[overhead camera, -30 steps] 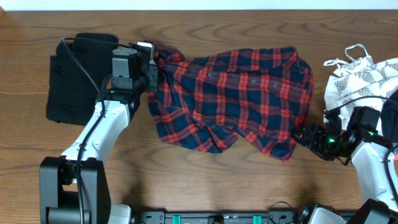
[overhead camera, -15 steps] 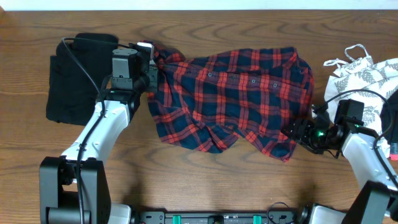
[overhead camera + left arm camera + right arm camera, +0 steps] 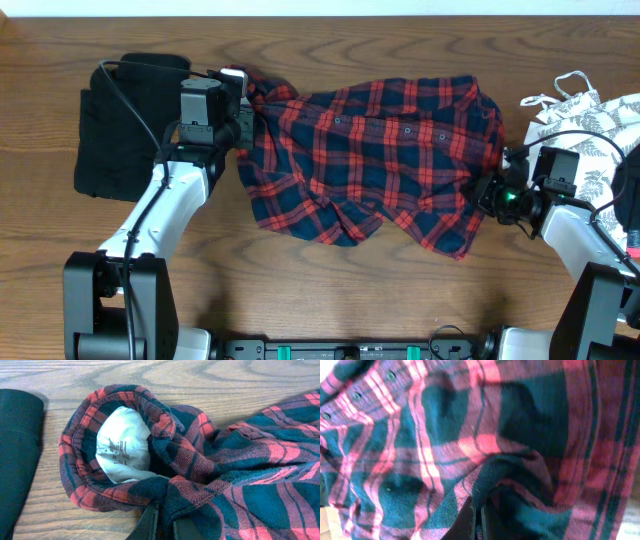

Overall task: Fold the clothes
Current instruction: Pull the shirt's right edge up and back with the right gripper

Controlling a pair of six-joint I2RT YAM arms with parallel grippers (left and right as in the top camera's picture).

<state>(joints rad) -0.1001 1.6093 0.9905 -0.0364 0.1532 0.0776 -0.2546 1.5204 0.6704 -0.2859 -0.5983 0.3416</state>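
Observation:
The red-and-navy plaid shirt [image 3: 375,155] lies crumpled across the middle of the table. My left gripper [image 3: 246,125] is shut on its collar edge at the left; the left wrist view shows the collar [image 3: 120,445] with the white neck label [image 3: 122,445] just ahead of my pinched fingers [image 3: 150,525]. My right gripper [image 3: 487,192] is shut on the shirt's right edge; in the right wrist view plaid cloth [image 3: 485,450] fills the frame and a fold is clamped between the fingers [image 3: 468,522]. A black garment [image 3: 125,125] lies at the far left and a white leaf-print garment [image 3: 585,125] at the far right.
The black garment sits just left of my left arm [image 3: 160,215]. The leaf-print garment lies behind my right arm [image 3: 585,235]. Bare wooden table [image 3: 330,290] runs along the front edge below the shirt.
My right gripper moved up and inward along the shirt's right edge and closed on the cloth. The left gripper and the collar have not moved.

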